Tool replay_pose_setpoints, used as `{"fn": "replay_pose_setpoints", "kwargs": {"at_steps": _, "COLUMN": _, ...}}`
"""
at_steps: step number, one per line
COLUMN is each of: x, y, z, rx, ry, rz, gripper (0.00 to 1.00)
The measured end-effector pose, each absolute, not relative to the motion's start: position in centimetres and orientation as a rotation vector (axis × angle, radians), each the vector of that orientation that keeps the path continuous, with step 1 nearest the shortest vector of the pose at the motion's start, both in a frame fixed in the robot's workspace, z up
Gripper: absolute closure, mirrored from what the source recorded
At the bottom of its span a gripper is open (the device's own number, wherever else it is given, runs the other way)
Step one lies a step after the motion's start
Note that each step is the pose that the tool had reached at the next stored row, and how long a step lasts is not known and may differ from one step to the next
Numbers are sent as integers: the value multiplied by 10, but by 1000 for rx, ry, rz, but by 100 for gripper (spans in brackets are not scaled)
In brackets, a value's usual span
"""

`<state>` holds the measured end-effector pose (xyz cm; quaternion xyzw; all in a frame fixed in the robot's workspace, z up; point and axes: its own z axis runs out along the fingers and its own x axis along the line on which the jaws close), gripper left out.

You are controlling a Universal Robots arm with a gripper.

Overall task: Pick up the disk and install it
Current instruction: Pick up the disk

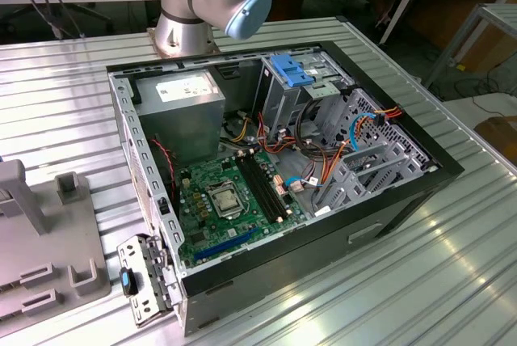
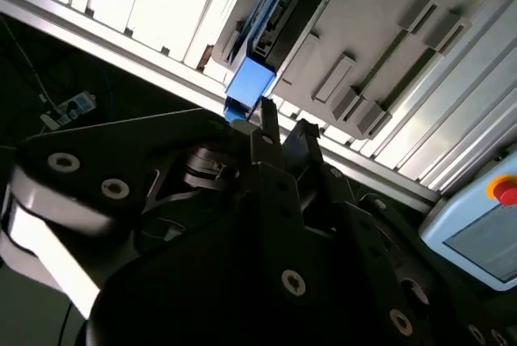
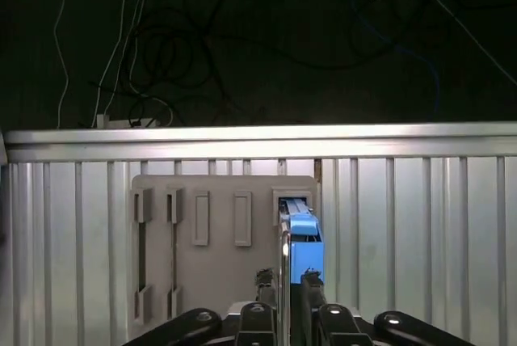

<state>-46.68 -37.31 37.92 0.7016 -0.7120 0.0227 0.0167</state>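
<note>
While the disk (image 3: 303,233) is standing on edge in a slot of the grey holder (image 3: 218,281), which is lying on the ribbed metal table (image 3: 404,225), the hand (image 3: 287,280) is hovering right at the disk's near end in the first wrist view. I cannot tell whether it is gripping the disk. An open computer case (image 1: 388,208) is lying on the table, well towards the exterior view's right of the holder.

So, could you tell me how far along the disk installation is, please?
Nothing looks finished. The disk stands on edge in its slot in the grey holder, with the claw right at it. Lifting it and fitting it into the computer case are not yet done.
</note>
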Motion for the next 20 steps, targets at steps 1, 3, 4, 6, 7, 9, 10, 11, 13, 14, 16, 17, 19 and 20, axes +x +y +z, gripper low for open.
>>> {"fn": "replay_pose_setpoints", "kwargs": {"at_steps": 1, "x": -467, "y": -373, "z": 378, "rx": 2180, "ry": -2212, "rz": 73, "gripper": 70}}
{"fn": "replay_pose_setpoints", "kwargs": {"at_steps": 3, "x": -467, "y": -373, "z": 376, "rx": 2179, "ry": -2211, "rz": 76, "gripper": 64}}
{"fn": "replay_pose_setpoints", "kwargs": {"at_steps": 4, "x": -467, "y": -372, "z": 375, "rx": 2180, "ry": -2211, "rz": 78, "gripper": 55}}
{"fn": "replay_pose_setpoints", "kwargs": {"at_steps": 6, "x": -468, "y": -372, "z": 373, "rx": 2181, "ry": -2212, "rz": 84, "gripper": 43}}
{"fn": "replay_pose_setpoints", "kwargs": {"at_steps": 7, "x": -468, "y": -372, "z": 372, "rx": 2181, "ry": -2211, "rz": 86, "gripper": 43}}
{"fn": "replay_pose_setpoints", "kwargs": {"at_steps": 9, "x": -468, "y": -372, "z": 369, "rx": 2200, "ry": -2194, "rz": 88, "gripper": 37}}
{"fn": "replay_pose_setpoints", "kwargs": {"at_steps": 10, "x": -468, "y": -372, "z": 368, "rx": 2222, "ry": -2172, "rz": 89, "gripper": 37}}
{"fn": "replay_pose_setpoints", "kwargs": {"at_steps": 11, "x": -468, "y": -372, "z": 367, "rx": 2238, "ry": -2157, "rz": 89, "gripper": 37}}
{"fn": "replay_pose_setpoints", "kwargs": {"at_steps": 13, "x": -468, "y": -372, "z": 362, "rx": 2241, "ry": -2153, "rz": 89, "gripper": 37}}
{"fn": "replay_pose_setpoints", "kwargs": {"at_steps": 14, "x": -468, "y": -372, "z": 359, "rx": 2235, "ry": -2160, "rz": 89, "gripper": 37}}
{"fn": "replay_pose_setpoints", "kwargs": {"at_steps": 16, "x": -468, "y": -371, "z": 352, "rx": 2223, "ry": -2172, "rz": 89, "gripper": 37}}
{"fn": "replay_pose_setpoints", "kwargs": {"at_steps": 17, "x": -468, "y": -371, "z": 350, "rx": 2222, "ry": -2173, "rz": 89, "gripper": 37}}
{"fn": "replay_pose_setpoints", "kwargs": {"at_steps": 19, "x": -468, "y": -371, "z": 346, "rx": 2221, "ry": -2174, "rz": 89, "gripper": 37}}
{"fn": "replay_pose_setpoints", "kwargs": {"at_steps": 20, "x": -468, "y": -371, "z": 345, "rx": 2221, "ry": -2174, "rz": 89, "gripper": 37}}
